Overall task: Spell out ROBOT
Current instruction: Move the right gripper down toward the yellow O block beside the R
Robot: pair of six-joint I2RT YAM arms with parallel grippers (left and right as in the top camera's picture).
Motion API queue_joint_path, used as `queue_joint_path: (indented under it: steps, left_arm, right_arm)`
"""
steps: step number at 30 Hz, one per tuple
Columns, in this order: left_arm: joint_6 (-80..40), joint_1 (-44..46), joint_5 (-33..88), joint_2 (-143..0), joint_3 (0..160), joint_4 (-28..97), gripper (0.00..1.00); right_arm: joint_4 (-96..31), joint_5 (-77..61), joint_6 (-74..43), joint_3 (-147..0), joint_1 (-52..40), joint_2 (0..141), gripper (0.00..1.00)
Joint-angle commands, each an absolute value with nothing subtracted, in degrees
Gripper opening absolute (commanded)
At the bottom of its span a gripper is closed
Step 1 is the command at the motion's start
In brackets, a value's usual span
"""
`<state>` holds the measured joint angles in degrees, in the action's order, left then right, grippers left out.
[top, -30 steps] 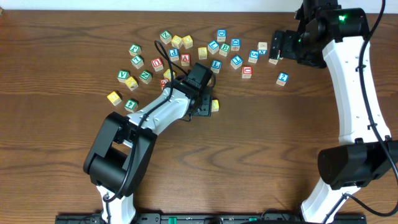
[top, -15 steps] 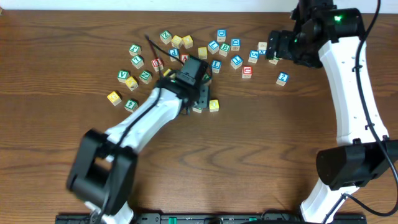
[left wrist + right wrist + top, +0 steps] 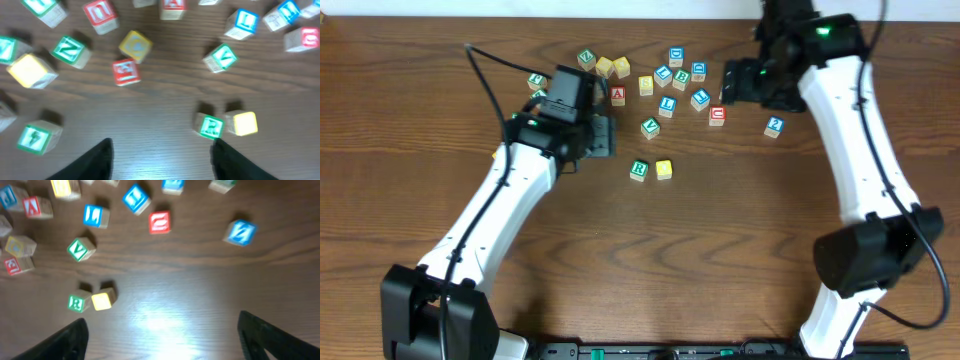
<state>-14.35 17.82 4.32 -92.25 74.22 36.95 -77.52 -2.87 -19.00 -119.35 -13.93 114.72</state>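
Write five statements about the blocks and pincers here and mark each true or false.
1. The green R block sits right next to a yellow block. True.
2. The left pincer grips a block. False: its fingers are apart with nothing between them.
3. The right pincer is open and empty. True.
4. The red A block is stacked on the green R block. False: it lies on the table, apart from it, among the scattered ones.
5. The green R block lies under the right arm. False: it lies in the open between the two arms.
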Motion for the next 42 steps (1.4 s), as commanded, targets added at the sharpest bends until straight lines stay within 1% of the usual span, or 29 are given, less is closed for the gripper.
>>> queue_joint_path:
  steps: [1,4,7,11,12,18,21,23,27,31,33,36,42]
  left_arm:
    - [-13.3,15.9,4.4,-92.7,74.8,37.5,0.52]
    - [-13.3,15.6,5.9,-93.3,74.8,37.5,0.46]
    - [-13.3,15.6,8.1,-94.8,74.4,37.4,0.43]
    - [-13.3,15.6,10.7,-97.9,74.1,37.4,0.35]
    - [-13.3,15.6,11.2,-98.7,74.1,37.3,0.33]
    - [-13.3,16.1,11.6,-101.5,74.1,37.7,0.3]
    - [-13.3,16.3,11.6,-101.6,74.1,38.2,0.3]
    - [-13.3,16.3,11.6,-101.6,74.1,38.6,0.3]
    - [-13.3,16.3,11.6,-101.6,74.1,39.3,0.3]
    - [-13.3,16.3,11.6,-101.6,74.1,39.9,0.3]
    - [-13.3,16.3,11.6,-101.6,74.1,39.9,0.31]
    - [-13.3,16.3,11.6,-101.6,74.1,40.4,0.3]
    - [-13.4,16.3,11.6,-101.6,73.0,41.1,0.3]
  right_arm:
    - [-77.6,-4.1,-19.7,-119.0,-16.4,117.9,0.82]
    - [-77.6,-4.3,-19.7,-119.0,-18.2,120.3,0.76]
    - [-77.6,-5.0,-19.7,-119.0,-19.8,122.7,0.71]
    - [-77.6,-5.1,-19.7,-119.0,-21.9,125.7,0.62]
    - [-77.6,-5.1,-19.7,-119.0,-22.3,126.3,0.57]
    - [-78.3,-5.1,-19.7,-119.0,-24.3,129.7,0.41]
    - [-79.3,-5.1,-19.7,-119.0,-24.8,131.2,0.35]
    - [-80.2,-5.1,-19.7,-119.0,-25.0,132.0,0.26]
    - [-81.9,-5.1,-19.4,-119.0,-25.1,132.2,0.25]
    - [-82.5,-5.1,-18.1,-119.0,-25.3,131.7,0.29]
    - [-82.9,-5.1,-18.1,-119.0,-25.3,131.7,0.28]
    - [-83.6,-5.0,-17.9,-119.0,-25.3,131.6,0.24]
    - [-83.4,-5.1,-17.9,-118.6,-26.1,131.6,0.24]
